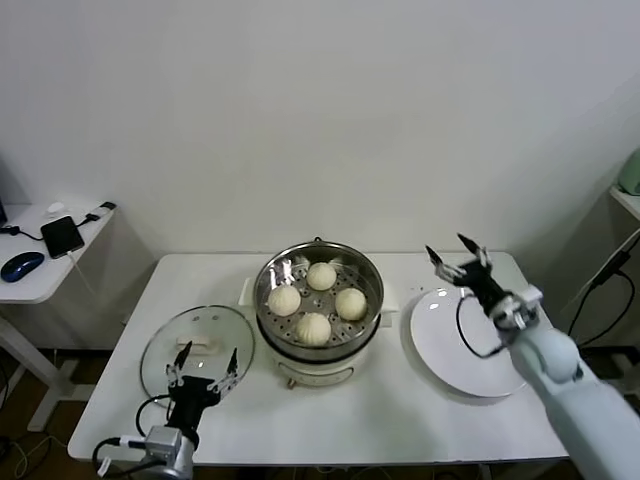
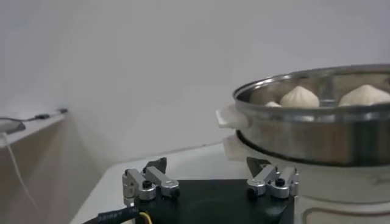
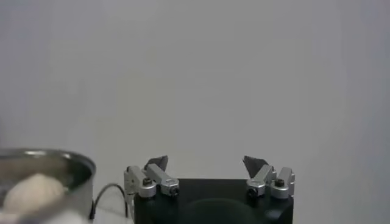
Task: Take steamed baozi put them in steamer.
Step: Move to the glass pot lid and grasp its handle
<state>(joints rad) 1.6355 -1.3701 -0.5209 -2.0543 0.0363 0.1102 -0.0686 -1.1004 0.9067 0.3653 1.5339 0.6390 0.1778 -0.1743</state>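
Observation:
Several cream-white steamed baozi (image 1: pixel 315 328) lie on the perforated tray inside the shiny steel steamer (image 1: pixel 372 292) at the table's middle. From the left wrist view three baozi (image 2: pixel 298 97) peek over the steamer's rim (image 2: pixel 286 119). My left gripper (image 1: pixel 204 362) stands open and empty above the glass lid, left of the steamer. My right gripper (image 1: pixel 458 249) is open and empty, raised above the far edge of the white plate (image 1: pixel 450 350). In the right wrist view one baozi (image 3: pixel 33 192) shows inside the steamer (image 3: pixel 79 176), off to one side of the open right gripper (image 3: pixel 205 163).
A round glass lid (image 1: pixel 160 345) with a cream handle lies flat left of the steamer. The flat white plate on the right has nothing on it. A side table (image 1: pixel 40 285) at far left carries a phone and a mouse.

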